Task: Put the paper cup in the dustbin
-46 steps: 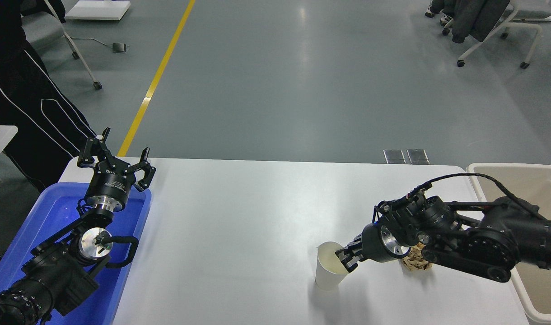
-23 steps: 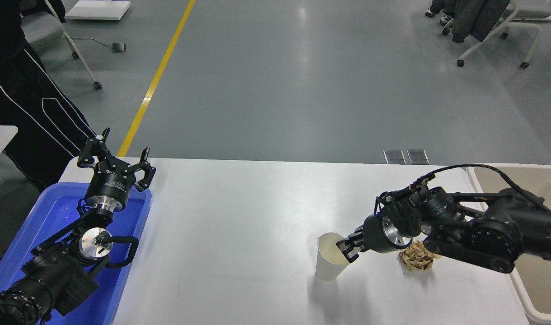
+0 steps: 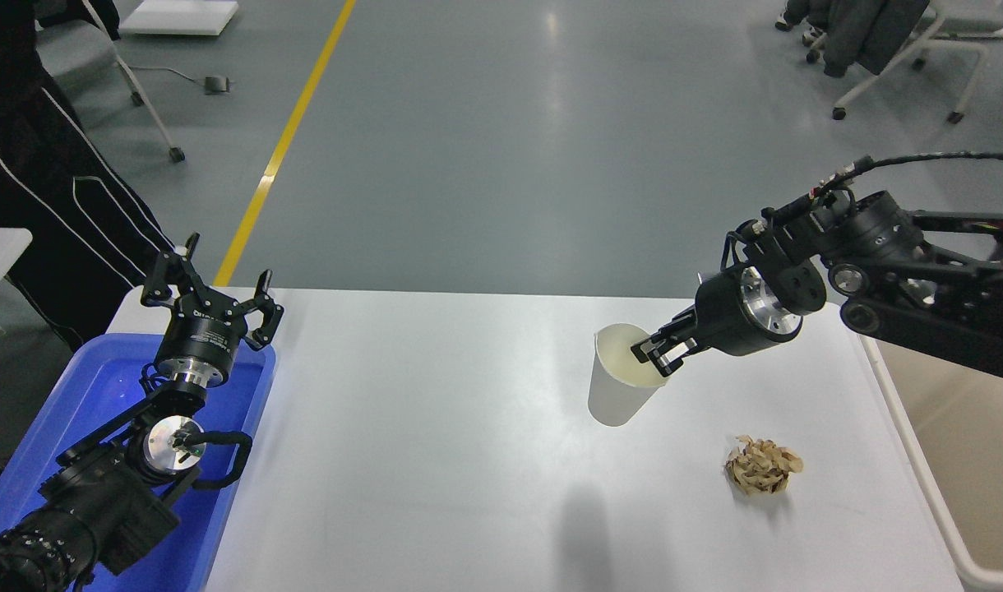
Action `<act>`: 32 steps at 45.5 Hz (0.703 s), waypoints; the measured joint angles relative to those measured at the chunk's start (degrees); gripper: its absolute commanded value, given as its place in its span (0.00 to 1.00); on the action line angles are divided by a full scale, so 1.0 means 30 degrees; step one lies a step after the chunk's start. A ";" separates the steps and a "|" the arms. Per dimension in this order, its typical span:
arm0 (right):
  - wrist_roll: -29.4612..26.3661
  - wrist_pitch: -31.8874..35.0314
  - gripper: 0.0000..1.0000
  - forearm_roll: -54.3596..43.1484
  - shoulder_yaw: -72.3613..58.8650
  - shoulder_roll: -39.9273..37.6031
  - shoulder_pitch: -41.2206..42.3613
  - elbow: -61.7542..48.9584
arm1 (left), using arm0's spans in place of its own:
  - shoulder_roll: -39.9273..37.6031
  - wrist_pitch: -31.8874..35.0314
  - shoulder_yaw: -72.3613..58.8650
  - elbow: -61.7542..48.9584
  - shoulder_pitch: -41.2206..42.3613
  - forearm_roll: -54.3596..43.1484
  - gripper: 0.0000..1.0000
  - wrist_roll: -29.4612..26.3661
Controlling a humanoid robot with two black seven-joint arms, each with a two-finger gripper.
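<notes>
The paper cup is white with a cream inside. It hangs well above the table, tilted a little, with its shadow on the table below. My right gripper is shut on the cup's near rim, one finger inside and one outside. The beige dustbin stands off the table's right edge, mostly behind my right arm and cut off by the frame. My left gripper is open and parked over the far end of the blue tub at the lower left.
A crumpled tan paper wad lies on the white table at the front right. A bright blue plastic tub sits off the left edge. A person in black stands at the far left.
My right gripper has lifted the paper cup off the table, raising it high and a little right. The tan wad, once partly hidden by the arm, now lies in full view.
</notes>
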 measured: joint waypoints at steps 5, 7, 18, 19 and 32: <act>-0.0069 0.0428 0.00 0.0369 0.0081 -0.0387 0.0654 0.0247 | 0.0000 0.0000 0.0000 0.0001 -0.0001 0.0000 1.00 -0.0001; -0.0106 0.0564 0.00 0.0489 0.0105 -0.0546 0.0853 0.0346 | 0.0001 0.0000 0.0000 0.0001 -0.0001 0.0000 1.00 -0.0001; -0.0203 0.0874 0.00 0.0828 0.0199 -0.1109 0.1377 0.0579 | 0.0000 0.0000 0.0000 0.0001 -0.0001 -0.0009 1.00 -0.0004; -0.0207 0.0881 0.00 0.0845 0.0215 -0.1150 0.1386 0.0583 | 0.0001 0.0000 0.0000 0.0001 -0.0001 -0.0009 1.00 -0.0004; -0.0223 0.0908 0.00 0.1001 0.0307 -0.2380 0.0957 0.0311 | 0.0000 0.0000 0.0000 0.0004 -0.0002 -0.0009 1.00 -0.0005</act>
